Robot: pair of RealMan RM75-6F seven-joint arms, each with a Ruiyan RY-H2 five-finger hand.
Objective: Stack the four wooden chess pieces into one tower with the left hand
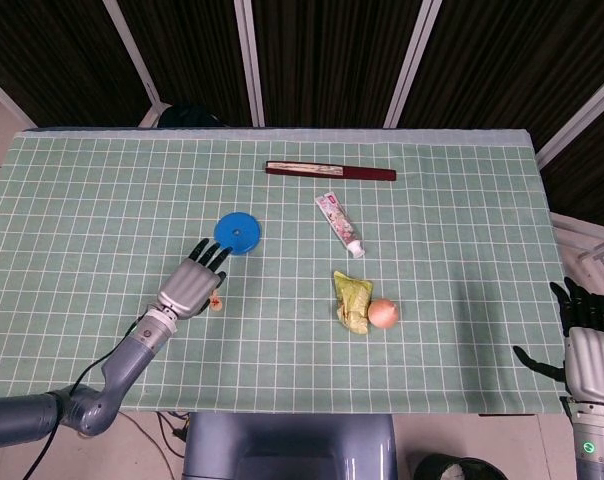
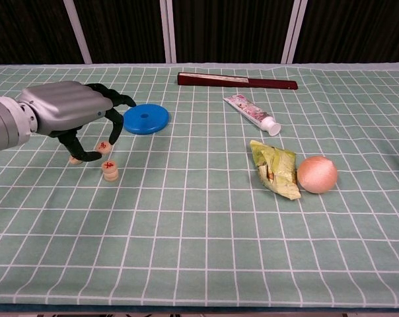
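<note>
— What's nearest?
— The right hand (image 1: 589, 345) at the table's (image 2: 206, 264) near corner, fingers apart, holding nothing.
— And the pieces?
— A stack (image 2: 109, 170) on the cloth, another piece (image 2: 74, 159) beside it; the left hand (image 2: 64, 117) pinches one piece (image 2: 103, 145) just above. Wrapper (image 2: 276, 171), onion (image 2: 317, 174) right; disc (image 2: 146, 119), tube (image 2: 251, 113) farther.

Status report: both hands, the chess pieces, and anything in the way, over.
Left hand pinching one chess piece above the two-piece stack; another piece lies beside it. Right hand open at the table edge. Blue disc close behind, not blocking.
</note>
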